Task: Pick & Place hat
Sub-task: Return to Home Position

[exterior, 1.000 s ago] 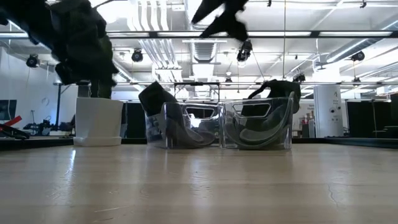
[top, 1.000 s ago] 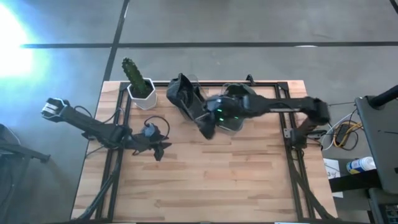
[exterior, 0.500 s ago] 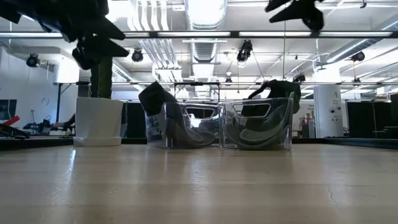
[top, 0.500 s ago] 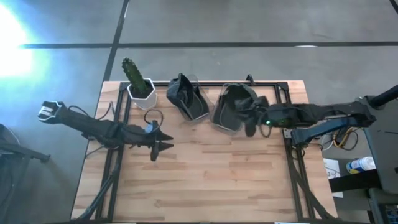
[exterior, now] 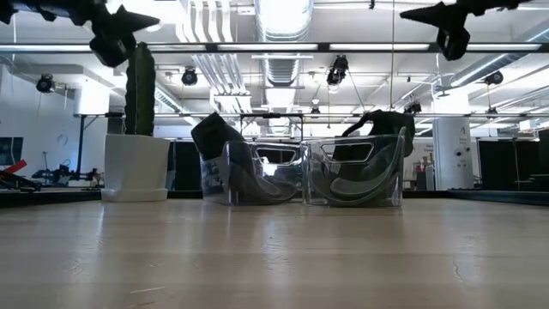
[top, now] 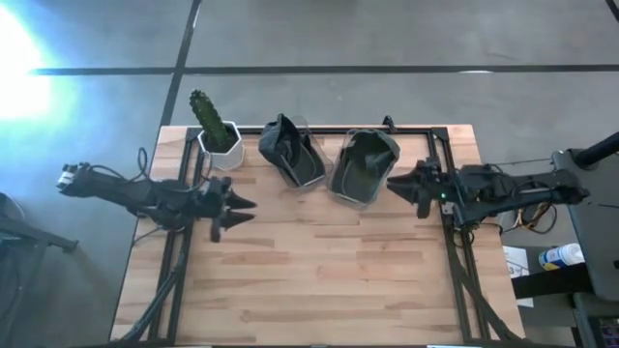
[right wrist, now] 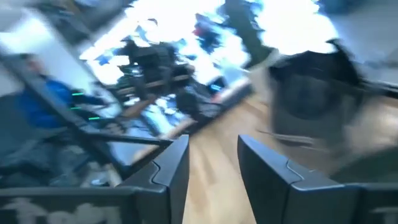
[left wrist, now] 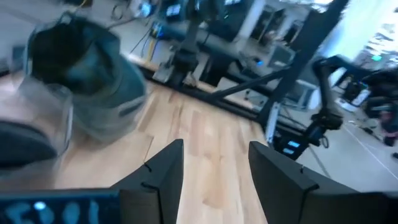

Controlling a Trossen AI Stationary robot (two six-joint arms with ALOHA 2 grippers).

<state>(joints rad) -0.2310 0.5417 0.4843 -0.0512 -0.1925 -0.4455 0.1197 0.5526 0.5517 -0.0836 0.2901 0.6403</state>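
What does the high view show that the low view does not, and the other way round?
Only the high view shows the left arm and the right arm along their length, and the table from above. Only the low view shows the ceiling lights and the room beyond. Both show the cactus, the left bin with the left cap, the right bin with the right cap, and the left gripper and right gripper above the table.

Right wrist view: motion smear throughout; a bin [right wrist: 314, 87] reads only as a dark shape, room behind unreadable. Left wrist view: capped bin [left wrist: 74, 81] soft-edged. Low view: left arm [exterior: 94, 15] and right arm [exterior: 463, 13] cropped by the top edge. Cap count in left transparent bin [top: 308, 177]: cannot tell.
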